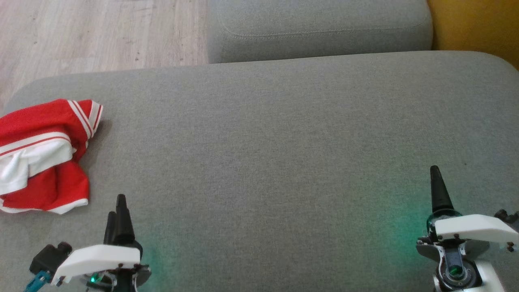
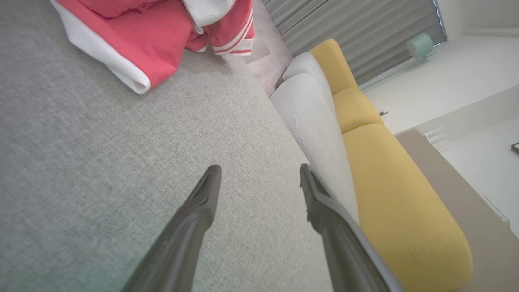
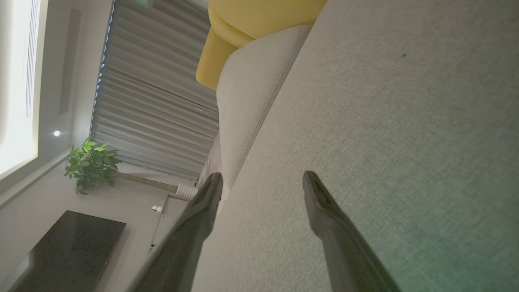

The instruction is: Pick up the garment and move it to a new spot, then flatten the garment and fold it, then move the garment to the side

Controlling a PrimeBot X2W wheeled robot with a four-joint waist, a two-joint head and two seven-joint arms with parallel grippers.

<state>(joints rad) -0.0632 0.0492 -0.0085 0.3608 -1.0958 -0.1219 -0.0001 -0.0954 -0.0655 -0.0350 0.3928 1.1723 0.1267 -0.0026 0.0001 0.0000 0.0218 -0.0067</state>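
The red garment (image 1: 44, 154) lies crumpled at the left edge of the grey seat (image 1: 284, 142), near the left gripper (image 2: 259, 172); it and the right gripper (image 3: 262, 178) stand wide open, empty, a grey cushion (image 1: 316, 28) beyond.

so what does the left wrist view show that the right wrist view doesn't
Left wrist view: the red and white garment crumpled on the grey seat, beyond the left gripper. Right wrist view: a potted plant and a dark flat surface past the right gripper. Both: that grey seat, a yellow cushion, a pleated curtain, open jaws.
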